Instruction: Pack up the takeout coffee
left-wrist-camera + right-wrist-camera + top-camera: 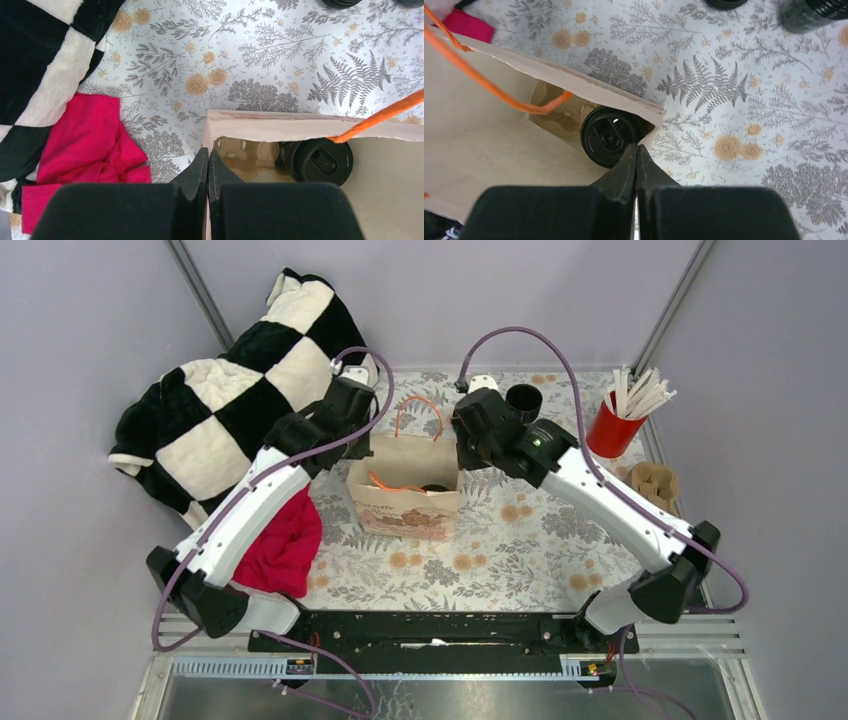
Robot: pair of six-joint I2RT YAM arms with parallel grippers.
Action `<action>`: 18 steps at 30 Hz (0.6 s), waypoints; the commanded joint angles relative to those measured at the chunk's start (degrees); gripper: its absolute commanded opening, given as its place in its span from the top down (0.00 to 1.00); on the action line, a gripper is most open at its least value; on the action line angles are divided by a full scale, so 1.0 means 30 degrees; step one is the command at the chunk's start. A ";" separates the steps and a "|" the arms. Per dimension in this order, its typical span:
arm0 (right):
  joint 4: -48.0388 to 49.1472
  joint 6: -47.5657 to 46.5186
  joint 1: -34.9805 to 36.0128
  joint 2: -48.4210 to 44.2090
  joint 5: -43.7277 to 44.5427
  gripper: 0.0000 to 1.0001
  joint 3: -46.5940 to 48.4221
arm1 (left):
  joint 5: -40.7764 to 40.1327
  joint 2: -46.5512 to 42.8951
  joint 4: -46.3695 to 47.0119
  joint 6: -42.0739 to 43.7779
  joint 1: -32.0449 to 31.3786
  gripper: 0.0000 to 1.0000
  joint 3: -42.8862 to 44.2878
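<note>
Takeout coffee (610, 136) stands in the paper bag (400, 508): light, crushable (hold its wall gently); both jaws closed at the bag's rim.

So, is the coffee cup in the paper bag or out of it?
In. Both wrist views look down into the open paper bag and show the coffee cup at its bottom, lid on top.

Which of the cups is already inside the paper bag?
The small black cup with a lid; the red cup and the lidless black cups stand outside the bag.
</note>
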 commanded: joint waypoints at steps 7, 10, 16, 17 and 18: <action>1.0468 -0.5198 0.1421 -0.3975 0.1160 1.00 -0.6388 | -0.1509 -0.4909 0.8897 0.0987 -0.0342 1.00 -0.5402; 1.2367 -0.6582 0.1983 -0.4253 0.1610 1.00 -0.7306 | -0.2211 -0.5310 1.0938 0.1682 -0.0477 1.00 -0.6318; 1.5311 -0.8274 0.2677 -0.3821 0.2289 1.00 -0.8799 | -0.2445 -0.5508 1.4587 0.2381 -0.0880 1.00 -0.8001; 1.5881 -0.8784 0.2805 -0.3601 0.2600 1.00 -0.8730 | -0.2499 -0.5496 1.5457 0.2723 -0.0956 1.00 -0.8346; 1.6275 -0.9133 0.2887 -0.3412 0.2976 1.00 -0.8651 | -0.2529 -0.5440 1.6390 0.3137 -0.0998 1.00 -0.8685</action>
